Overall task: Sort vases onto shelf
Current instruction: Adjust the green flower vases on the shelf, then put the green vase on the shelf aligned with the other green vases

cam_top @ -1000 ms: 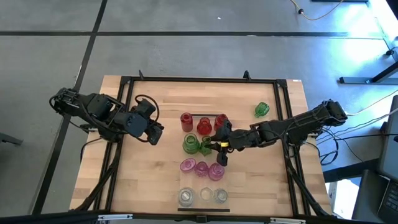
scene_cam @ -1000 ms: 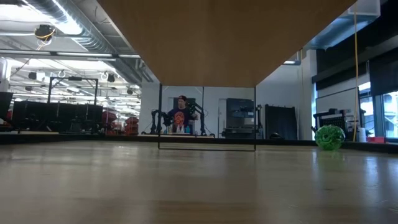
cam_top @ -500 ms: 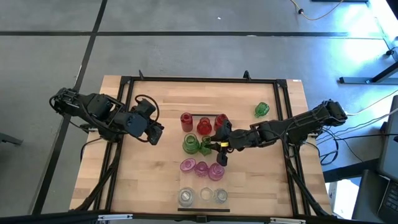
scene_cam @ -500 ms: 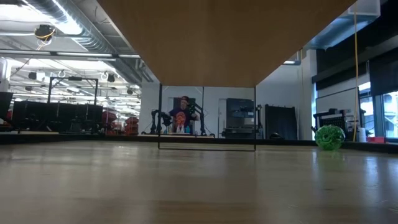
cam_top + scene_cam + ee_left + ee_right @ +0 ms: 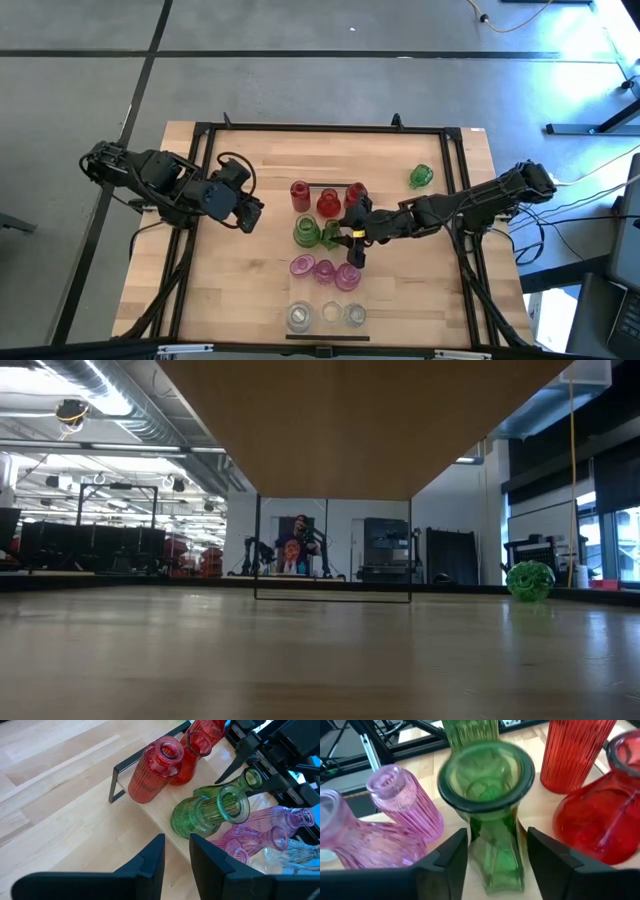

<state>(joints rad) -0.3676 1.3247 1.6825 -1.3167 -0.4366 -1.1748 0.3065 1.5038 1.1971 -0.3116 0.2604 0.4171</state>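
The pale shelf carries upright vases in rows: three red, two green, three pink and three clear. My right gripper is open, one finger on either side of the narrow neck of the smaller green vase, which stands on the shelf on its own base. A gap shows beside one finger. The wider green vase stands next to it. Another green vase lies on the tabletop at the far right. My left gripper waits left of the shelf, slightly open and holding nothing.
A dark metal frame runs around the tabletop's edges. The low view looks under the raised shelf and shows the lying green vase. A person is far off in the room. Bare tabletop lies on both sides of the shelf.
My right gripper's fingers have parted a little around the green vase's neck, and the vase stays upright on the shelf. Neither arm has shifted its place.
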